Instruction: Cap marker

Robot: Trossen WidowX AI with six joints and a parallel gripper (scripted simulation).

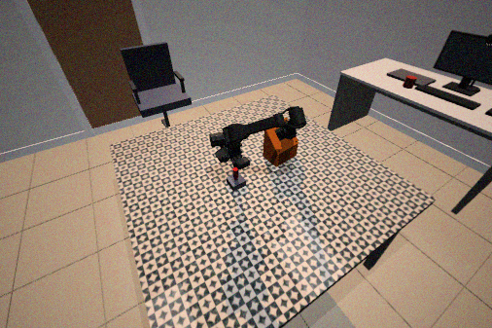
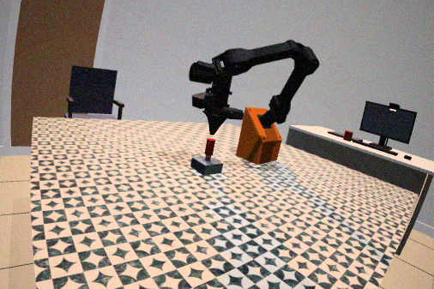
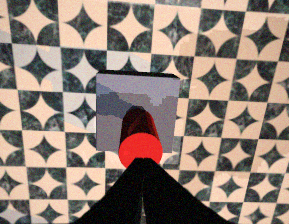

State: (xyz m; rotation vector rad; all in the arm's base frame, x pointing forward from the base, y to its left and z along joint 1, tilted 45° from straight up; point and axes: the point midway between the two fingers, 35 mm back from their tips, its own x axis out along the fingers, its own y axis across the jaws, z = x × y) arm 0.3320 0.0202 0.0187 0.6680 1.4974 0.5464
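The pincer [image 3: 143, 200] has its two dark fingers pressed together with nothing between them; in the wrist view they meet in a single point with only a thin seam showing. Directly under that point, apart from it by a clear gap of air in the exterior view, stands the red cap [image 3: 140, 149], seated on top of the marker [image 3: 137, 122]. The marker is upright, and its darker red barrel runs down from the cap into the grey holder block [image 3: 110, 110]. The block is square and sits flat on the patterned table [image 3: 235, 115], below the pincer.

From the exterior view, the pincer [image 2: 213, 128] points straight down, its tip just above the cap [image 2: 210, 141], not touching it. The holder block [image 2: 207, 165] lies below, on the table [image 2: 107, 203]. Behind and to one side of the pincer, near the block but apart from it, is the orange base [image 2: 258, 141] from which the black arm [image 2: 266, 55] rises, bends at its elbow and reaches back over the marker.

Farther behind the pincer, beyond the table edge, a dark office chair [image 2: 92, 92] stands beside a brown door [image 2: 51, 45]. Off past the orange base, a white desk [image 2: 364, 158] carries a monitor [image 2: 388, 123], a keyboard and a small red object [image 2: 348, 135].
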